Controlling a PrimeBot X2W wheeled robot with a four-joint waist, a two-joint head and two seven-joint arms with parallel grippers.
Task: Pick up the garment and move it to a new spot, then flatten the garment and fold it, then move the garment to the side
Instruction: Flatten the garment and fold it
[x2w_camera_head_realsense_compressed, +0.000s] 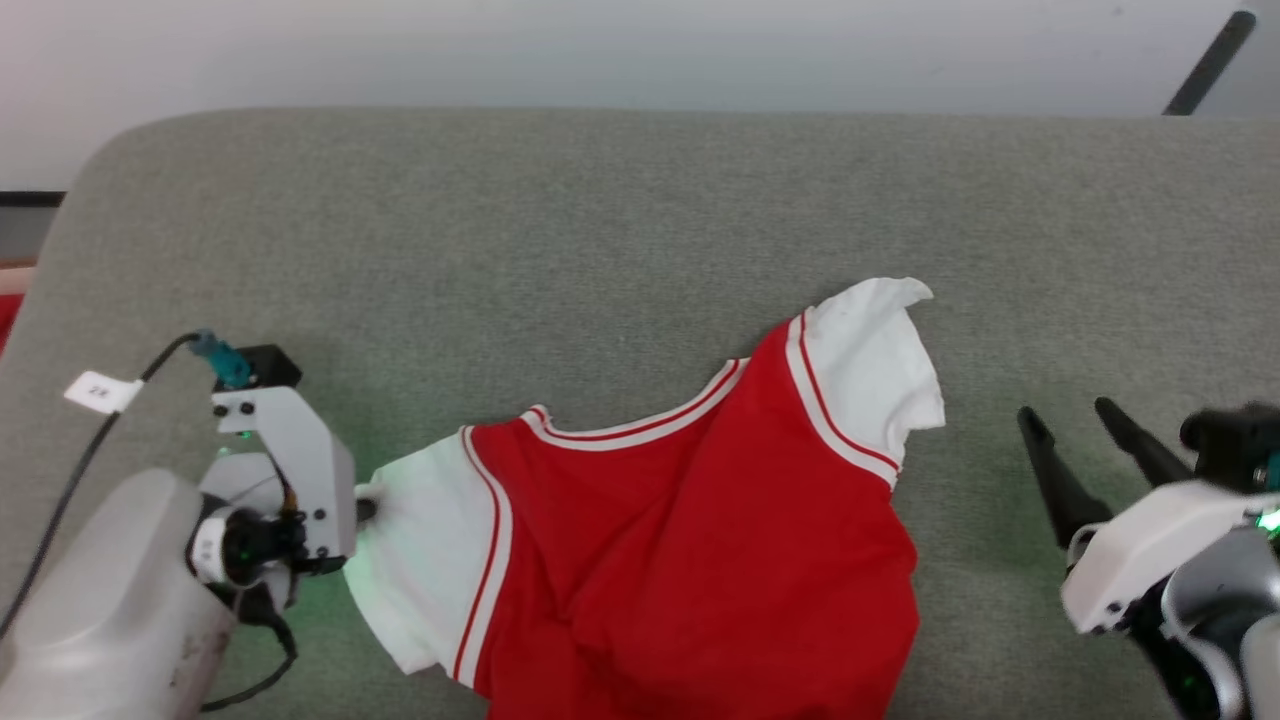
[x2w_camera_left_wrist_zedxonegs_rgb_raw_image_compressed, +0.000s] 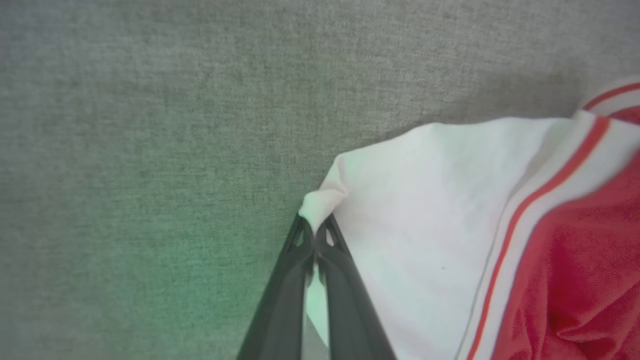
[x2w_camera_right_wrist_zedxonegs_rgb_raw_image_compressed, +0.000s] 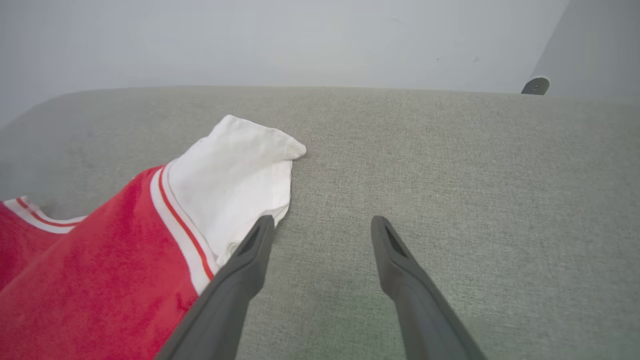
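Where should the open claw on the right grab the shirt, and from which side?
Probably the free white sleeve, at its outer hem. That edge of the shirt faces the open right claw, so come in low from the right. The left claw pinches the other sleeve by its tip, so both together could spread the shirt flat.

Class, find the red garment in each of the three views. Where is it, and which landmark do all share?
Head view: garment lower centre.
Left wrist view: garment at right, sleeve tip pinched in the left gripper.
Right wrist view: garment lower left, beside the right gripper.
Shared landmark: the grey surface under it.
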